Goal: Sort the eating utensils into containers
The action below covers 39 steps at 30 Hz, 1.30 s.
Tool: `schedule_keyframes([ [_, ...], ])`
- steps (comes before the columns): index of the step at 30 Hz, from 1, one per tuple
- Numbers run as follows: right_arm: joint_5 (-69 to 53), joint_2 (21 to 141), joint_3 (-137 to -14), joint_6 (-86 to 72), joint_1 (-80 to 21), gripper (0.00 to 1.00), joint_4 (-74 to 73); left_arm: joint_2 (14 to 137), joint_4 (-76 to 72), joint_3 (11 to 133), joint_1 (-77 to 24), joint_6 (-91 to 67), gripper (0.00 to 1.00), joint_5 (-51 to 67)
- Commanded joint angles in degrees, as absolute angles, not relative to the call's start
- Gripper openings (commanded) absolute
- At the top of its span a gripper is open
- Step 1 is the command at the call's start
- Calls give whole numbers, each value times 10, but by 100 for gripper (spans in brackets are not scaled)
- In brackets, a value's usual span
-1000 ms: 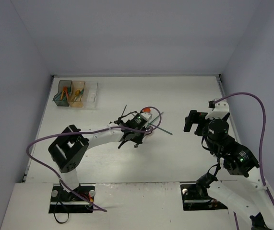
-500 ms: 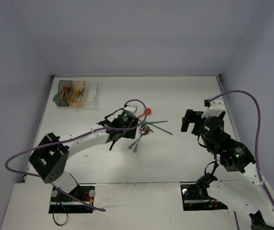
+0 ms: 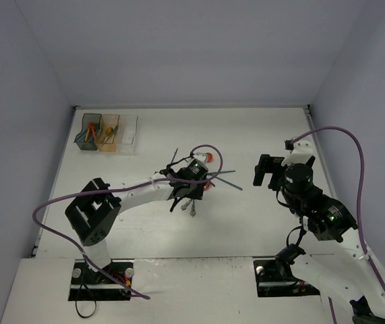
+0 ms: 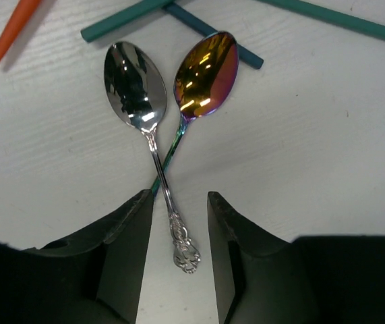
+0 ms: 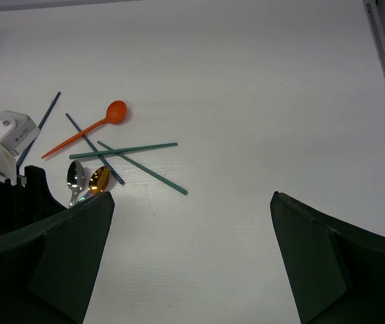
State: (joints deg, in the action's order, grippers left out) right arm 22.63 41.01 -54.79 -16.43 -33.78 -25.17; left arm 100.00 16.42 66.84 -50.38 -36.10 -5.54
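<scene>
- The left gripper (image 4: 180, 200) hangs low over the table (image 3: 246, 223) at mid-frame in the top view. Its jaws are partly apart and straddle the ornate end of the silver spoon (image 4: 135, 84) without touching it, so nothing is held.
- The right gripper (image 5: 191, 202) stands wide apart and holds nothing, to the right of the pile in the top view.
- In the left wrist view the silver spoon lies flat, bowl toward the top of the frame and handle running down into the gap between the jaws.
- An iridescent spoon (image 4: 205, 67) lies just beside it. Their handles cross in the middle of the frame, and the silver one seems to lie on top.
- Teal sticks (image 4: 334, 17) and an orange spoon (image 5: 91, 128) lie just above them.
- The bins (image 3: 130, 137) sit at the upper left of the top view, well apart from the pile.
- Handling, as a judgement:
  - The silver spoon looks like stiff, light, polished metal, so it is likely slippery.
  - It lies flush on the table, so the fingers need to reach right down to the surface.
  - The embossed handle end is the best place to hold it, below the crossing, so the other spoon is not dragged along.
  - Held so far from the bowl, it may pivot in the grip.
</scene>
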Motion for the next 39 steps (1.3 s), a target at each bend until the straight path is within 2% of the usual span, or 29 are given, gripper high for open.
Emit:
schedule_keyframes([
  [1,235,408,-554,-165,-336,100,-227,986,248,691,-529,-522,35,-117],
  [7,234,407,-555,-167,-336,100,-227,1018,278,694,-547,-583,35,-122],
  [25,232,386,-553,-167,-336,100,-228,1105,283,725,-533,-579,33,-128],
  [31,233,388,-551,-168,-336,100,-228,1116,290,724,-525,-572,25,-135],
  [37,232,389,-550,-169,-336,100,-228,1129,301,739,-520,-564,2,-138],
  [39,234,388,-549,-169,-336,100,-228,1119,303,740,-521,-561,0,-138],
])
